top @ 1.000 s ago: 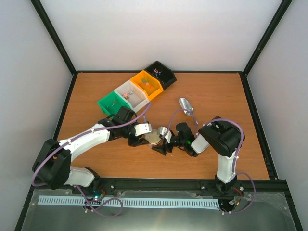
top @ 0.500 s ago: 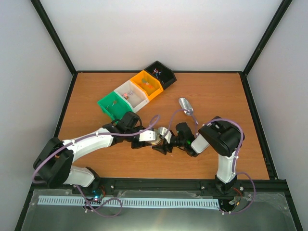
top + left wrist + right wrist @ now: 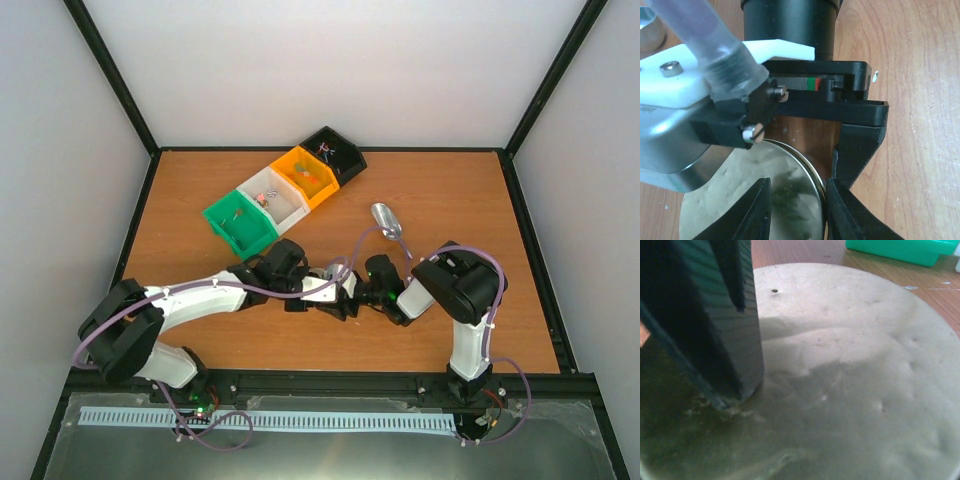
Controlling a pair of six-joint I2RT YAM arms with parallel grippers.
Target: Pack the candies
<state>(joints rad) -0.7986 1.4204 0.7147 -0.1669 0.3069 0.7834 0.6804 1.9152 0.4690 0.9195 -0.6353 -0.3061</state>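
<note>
The candies (image 3: 262,198) are tiny wrapped sweets lying in the coloured bins at the back. Between the two grippers a round gold lid (image 3: 740,170) lies with its silvery inside up. My left gripper (image 3: 797,215) straddles its rim, one finger over the inside and the other outside, with a gap still showing. In the top view my left gripper (image 3: 322,290) and right gripper (image 3: 347,293) meet over the lid and hide it. One right finger (image 3: 715,340) stands on the lid (image 3: 850,365); the other finger is out of view.
A row of bins stands at the back left: green (image 3: 240,225), white (image 3: 275,195), orange (image 3: 307,175), black (image 3: 335,153). A shiny metal scoop (image 3: 387,220) lies just behind the right arm. The green bin (image 3: 895,250) shows beyond the lid.
My left gripper slid right onto the lid, up against the right gripper, and its jaws narrowed. The right arm stayed where it was.
</note>
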